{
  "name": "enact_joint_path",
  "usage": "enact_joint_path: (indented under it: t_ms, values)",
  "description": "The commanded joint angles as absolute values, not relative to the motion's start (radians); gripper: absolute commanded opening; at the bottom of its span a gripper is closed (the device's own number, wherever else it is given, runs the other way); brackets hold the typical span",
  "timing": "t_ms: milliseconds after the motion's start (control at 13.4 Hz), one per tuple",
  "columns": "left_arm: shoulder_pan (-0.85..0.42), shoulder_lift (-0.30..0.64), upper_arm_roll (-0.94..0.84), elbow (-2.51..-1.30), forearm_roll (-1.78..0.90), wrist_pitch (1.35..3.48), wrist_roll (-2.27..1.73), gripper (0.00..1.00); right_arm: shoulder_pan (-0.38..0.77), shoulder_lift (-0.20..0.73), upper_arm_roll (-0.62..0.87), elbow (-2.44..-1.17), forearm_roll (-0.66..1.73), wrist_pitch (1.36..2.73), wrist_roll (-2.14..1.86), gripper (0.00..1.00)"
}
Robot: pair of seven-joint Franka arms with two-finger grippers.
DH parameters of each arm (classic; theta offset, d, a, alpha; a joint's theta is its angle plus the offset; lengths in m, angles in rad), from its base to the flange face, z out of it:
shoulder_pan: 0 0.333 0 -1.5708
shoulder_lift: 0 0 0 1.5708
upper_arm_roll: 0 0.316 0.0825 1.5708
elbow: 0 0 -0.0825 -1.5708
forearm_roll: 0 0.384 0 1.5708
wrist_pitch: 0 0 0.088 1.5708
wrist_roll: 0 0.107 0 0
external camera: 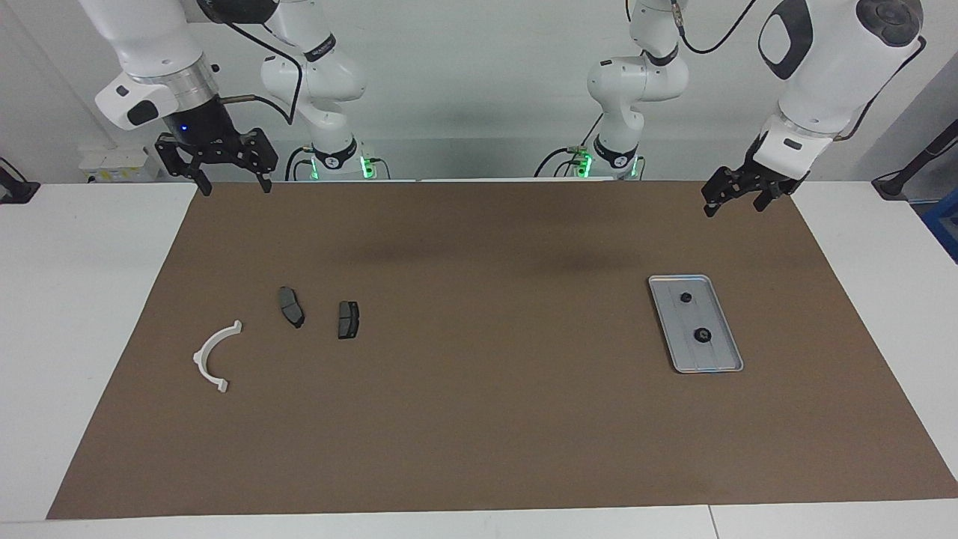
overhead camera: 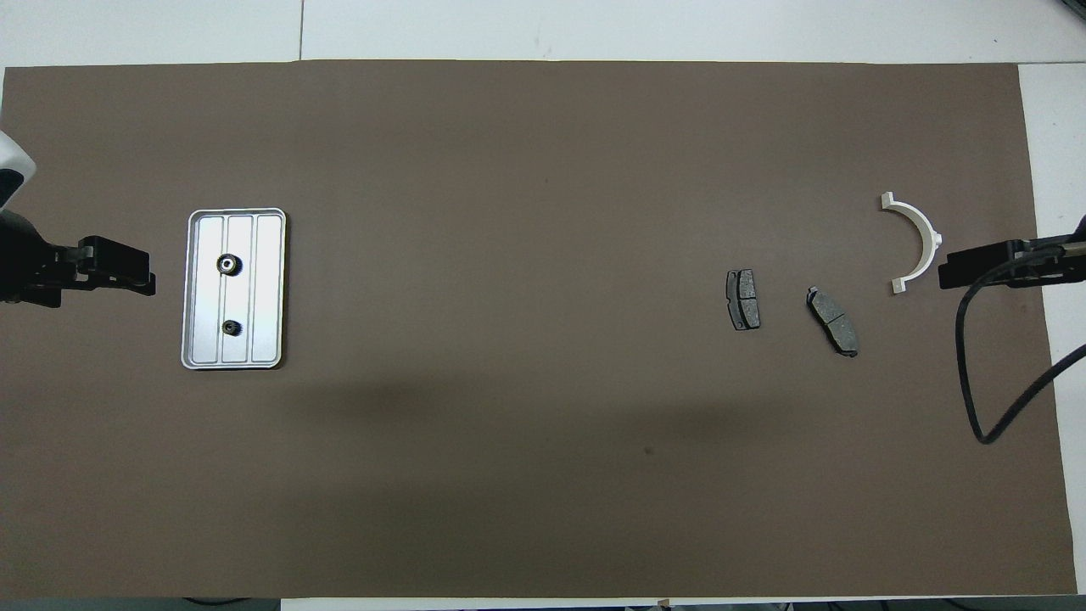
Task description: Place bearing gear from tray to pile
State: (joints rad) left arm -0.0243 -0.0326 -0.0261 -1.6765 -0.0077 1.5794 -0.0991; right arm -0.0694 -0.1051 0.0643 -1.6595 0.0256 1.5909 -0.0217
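Across the table in the facing view, the tray [external camera: 695, 323] lies toward the left arm's end, its long axis running roughly twelve to six, with two bearing gears [external camera: 702, 335] on it; the left gripper [external camera: 736, 196], jaws wide and empty, hangs at about one o'clock from it, far closer than the waiting right gripper [external camera: 232, 180], also wide. From overhead, the left gripper [overhead camera: 119, 270] sits at nine o'clock of the tray [overhead camera: 193, 288]; two gears [overhead camera: 227, 266], one white bracket [overhead camera: 916, 242], two dark pads [overhead camera: 743, 299] form the count.
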Motion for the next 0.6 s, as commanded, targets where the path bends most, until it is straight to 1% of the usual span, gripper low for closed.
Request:
enact_joint_path:
  t_ms: [0,299,523]
  values:
    - [-0.032,-0.028,-0.014,-1.657,-0.017,1.557,-0.087,1.0,-0.084,-0.114,0.071,-1.674,0.051,1.603,-0.003,1.0]
    - [-0.025,-0.028,-0.011,-1.66,-0.011,1.603,-0.094,1.0,-0.084,-0.114,0.071,-1.674,0.051,1.603,-0.003,1.0]
    - [-0.026,-0.035,-0.014,-1.667,-0.009,1.595,-0.097,1.0,-0.083,-0.114,0.071,-1.674,0.051,1.606,-0.003,1.0]
